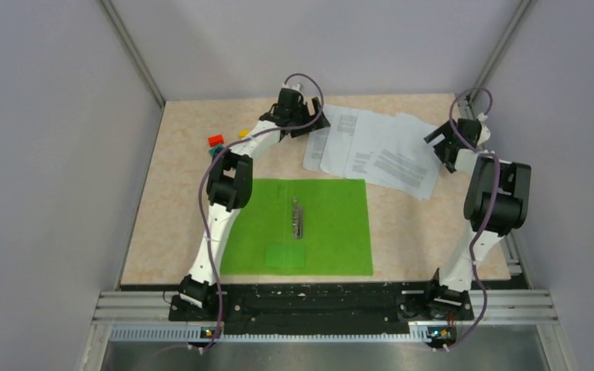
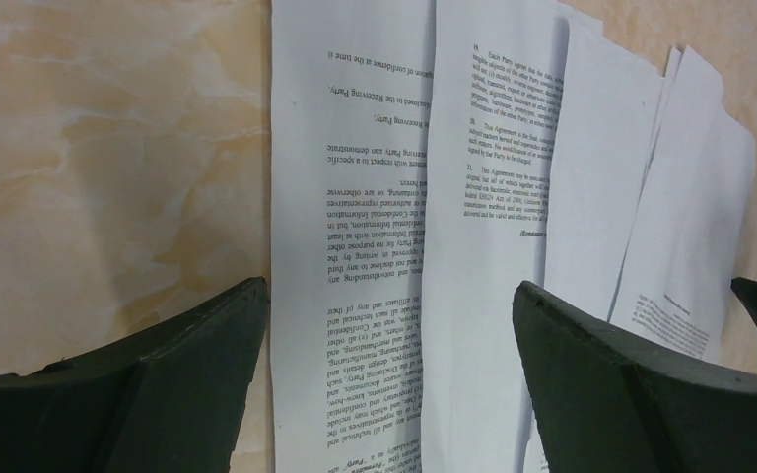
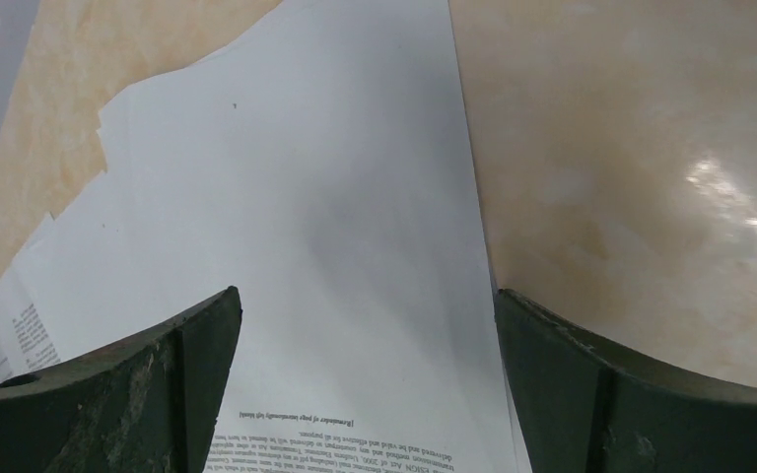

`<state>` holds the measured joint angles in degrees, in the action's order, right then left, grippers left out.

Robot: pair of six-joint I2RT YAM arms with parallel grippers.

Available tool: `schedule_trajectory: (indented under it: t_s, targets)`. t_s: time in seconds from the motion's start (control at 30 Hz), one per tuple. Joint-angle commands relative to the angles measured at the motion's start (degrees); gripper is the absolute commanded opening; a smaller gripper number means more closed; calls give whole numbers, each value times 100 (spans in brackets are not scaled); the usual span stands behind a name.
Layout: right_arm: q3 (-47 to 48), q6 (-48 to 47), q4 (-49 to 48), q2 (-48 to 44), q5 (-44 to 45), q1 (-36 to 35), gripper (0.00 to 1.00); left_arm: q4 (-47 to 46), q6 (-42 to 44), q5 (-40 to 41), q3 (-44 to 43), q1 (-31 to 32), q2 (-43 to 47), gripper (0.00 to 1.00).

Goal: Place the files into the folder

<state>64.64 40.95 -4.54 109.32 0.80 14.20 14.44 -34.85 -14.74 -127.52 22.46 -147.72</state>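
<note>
Several white printed files [image 1: 371, 151] are lying fanned and overlapping on the far right part of the table [image 1: 178, 193], none of them in the folder [image 1: 332, 232] yet. The sheets are sitting just beyond the folder's far edge, skewed at different angles, so they probably need gathering before they can travel as one stack.

The green folder is lying open and flat at the near centre. Its metal clip [image 1: 298, 218] is facing up along the spine, and that leaves both leaves bare for paper to be slid onto.

The left gripper [image 1: 313, 124] is hovering at the left end of the fan with its jaws spread wide and nothing between them. In the left wrist view its dark fingers [image 2: 158, 384] are straddling the leftmost sheet's long edge. The right gripper [image 1: 442, 145] is hanging over the right end, likewise released and empty, and in the right wrist view the top sheet's right edge is running up between its fingers. Whether any fingertip is touching paper I cannot tell.

The two arms are bracketing the pile from opposite ends, which suggests they are lining up to square or pinch the sheets. Thin paper lying flat on a smooth top is likely to be hard to lift by an edge.

Small coloured blocks [image 1: 218, 144] are sitting far left, beside the left arm, apart from all this.
</note>
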Motion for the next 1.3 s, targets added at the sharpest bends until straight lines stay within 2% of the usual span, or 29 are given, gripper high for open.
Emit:
schedule_trajectory:
  t_s: [0.0, 0.33, 0.57, 1.03, 1.27]
  targets:
    - [431, -174, 697, 570, -223, -501, 99, 136, -66, -219, -132, 61, -171, 99]
    - [1860, -481, 1540, 1514, -322, -1284, 99, 209, -97, -378, -139, 53, -184, 99]
    - [2078, -334, 1562, 1666, -402, -1805, 99, 289, -173, -543, -136, 67, -192, 99]
    - [1290, -631, 1836, 822, -389, -1449, 99, 904, -2, -482, 22, 95, -24, 98]
    - [758, -584, 1794, 559, -304, -1939, 99, 1062, -31, -581, 8, 205, -88, 99]
